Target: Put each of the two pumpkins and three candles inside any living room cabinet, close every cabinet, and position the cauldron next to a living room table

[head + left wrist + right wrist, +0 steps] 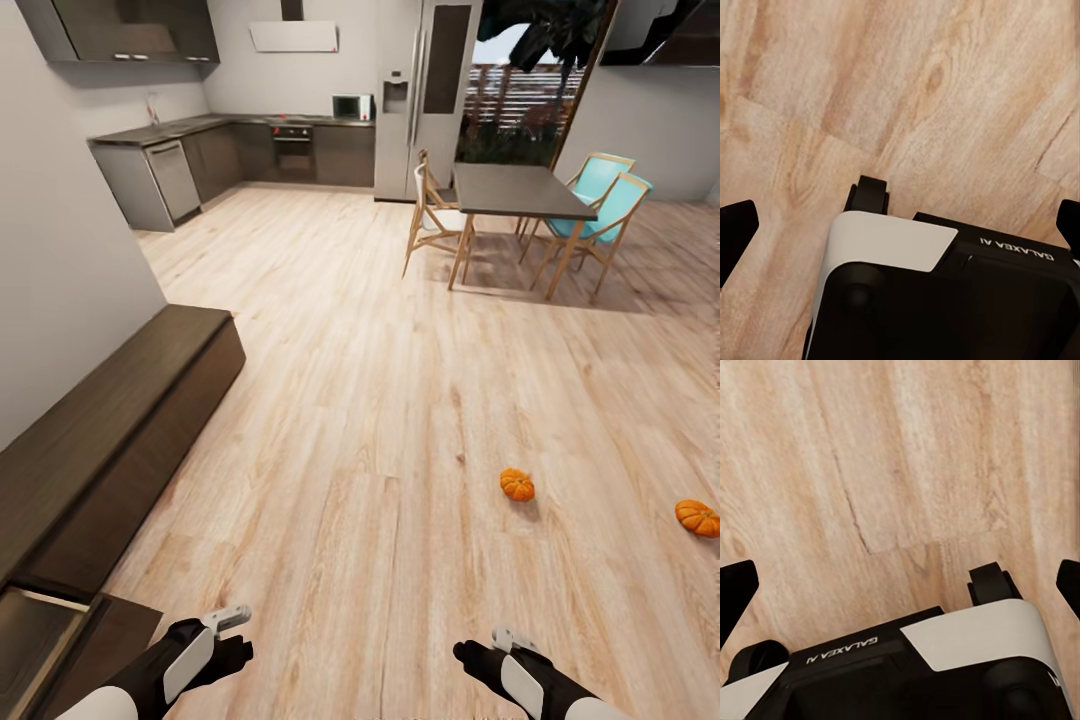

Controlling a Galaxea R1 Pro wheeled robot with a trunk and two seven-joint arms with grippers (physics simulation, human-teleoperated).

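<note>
- Clearly the relation that counts is where the two pumpkins lie from the arms: both sit on the wooden floor [380, 400] ahead and toward the robot's right, the near pumpkin [517, 485] roughly in line with the right arm, the far pumpkin [697, 517] farther right, close to the edge of the head view.
- Of the two arms, the right gripper [470, 652] is the nearer to both; the left gripper [240, 640] hangs on the other side, closer to the cabinet.
- Neither pumpkin has a long axis to speak of; each is round and squat, so any approach direction should serve about equally well, I judge.
- Both are well apart from the grippers, so the base probably has to roll forward before any reach.
- In the right wrist view the dark fingertips [735, 592] stand at opposite edges over bare floor, so the jaws are spread with nothing between them.
- In the left wrist view the fingertips [735, 229] stand likewise wide apart, and that gripper is also empty.
- Along the wall on the robot's left runs the cabinet [110, 420], a long low dark console.
- Its nearest drawer [35, 635] appears pulled out near the left arm, showing a lighter interior; as far as I can see, nothing lies in the visible part.
- Beyond, a dining table [520, 190] with chairs stands before the kitchen units.
</note>
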